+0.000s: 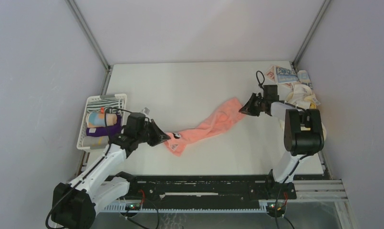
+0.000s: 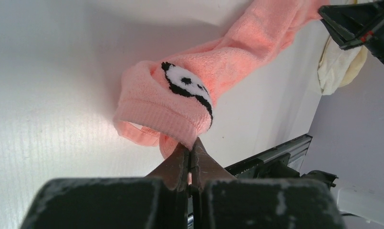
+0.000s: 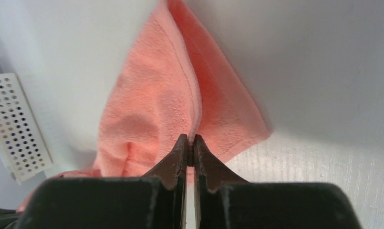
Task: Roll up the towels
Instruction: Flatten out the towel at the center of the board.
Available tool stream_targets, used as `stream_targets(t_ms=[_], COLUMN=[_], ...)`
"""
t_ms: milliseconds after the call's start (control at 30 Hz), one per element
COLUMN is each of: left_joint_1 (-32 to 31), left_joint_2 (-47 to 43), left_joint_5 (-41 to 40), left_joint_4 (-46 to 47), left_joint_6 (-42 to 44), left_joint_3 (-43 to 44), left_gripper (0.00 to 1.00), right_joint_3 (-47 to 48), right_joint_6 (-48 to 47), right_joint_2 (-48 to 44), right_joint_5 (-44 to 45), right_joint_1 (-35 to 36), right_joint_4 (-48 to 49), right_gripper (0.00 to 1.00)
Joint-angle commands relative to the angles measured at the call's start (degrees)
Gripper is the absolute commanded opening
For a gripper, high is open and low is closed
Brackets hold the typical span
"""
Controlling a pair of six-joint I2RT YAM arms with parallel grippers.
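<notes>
Inside left tool (image 2: 191, 149), hidden towel (image 2: 237, 62) corner

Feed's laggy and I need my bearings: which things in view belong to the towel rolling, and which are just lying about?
Job:
- pink towel, pinched by left pincer and right pincer
- heaped towels, far right corner
- stowed towels, in the white basket

Lying about:
- white basket itself
- table

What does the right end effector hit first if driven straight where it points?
The salmon-pink towel: the right end effector is shut on one end, and the rest of the cloth stretches ahead toward the left end effector. Depth is unclear, so treat this as likely.
</notes>
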Motion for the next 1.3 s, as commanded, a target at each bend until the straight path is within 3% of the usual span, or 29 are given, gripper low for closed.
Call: stream_targets(t_ms=[0,167,333,433,500,567,700,867,1067,1267], left_joint_1=[4.3,10.8,13.2,13.7,13.7,13.7,13.8,14.3,14.6,14.6], left_joint_2=[2.0,14.0,33.0,40.6,41.7,39.8,35.8,39.5,46.1,43.8], left_joint_5=[1.5,3.8,8.0,11.1,11.3,11.2,12.1,11.5,9.3,3.3], left_joint_4=[-0.3,-4.5,-13.4,-20.1,-23.3,-21.8,-13.4,-7.7,-6.4,-8.0], left_joint_6=[3.2,6.9,9.0,11.3,13.9,15.1,14.3,14.2,15.7,15.5], left_joint_3=[7.4,28.0,60.6,78.7,83.4,79.3,58.7,37.2,26.9,20.8], left_gripper=[0.0,0.0,0.0,0.0,0.0,0.0,0.02,0.01,0.0,0.02], right_joint_3=[6.8,25.5,43.2,49.3,48.4,43.1,23.1,2.2,-7.0,-11.1], right_joint_6=[0.4,-0.3,3.0,5.5,6.3,6.5,7.9,4.9,-2.1,-6.6], right_joint_2=[-7.0,-6.0,-4.0,-4.4,-6.2,-9.1,-15.5,-15.8,-12.5,-13.4], right_joint_5=[-2.4,-4.7,-9.2,-12.0,-13.4,-13.9,-14.0,-11.0,-6.5,-1.4], right_joint_1=[-1.6,-4.7,-9.0,-11.7,-13.3,-14.0,-14.1,-13.9,-14.3,-14.8], right_joint_4=[-0.3,-9.6,-12.1,-11.0,-10.1,-8.3,-0.2,2.2,-3.0,-10.4], right_gripper=[0.0,0.0,0.0,0.0,0.0,0.0,0.0,0.0,0.0,0.0])
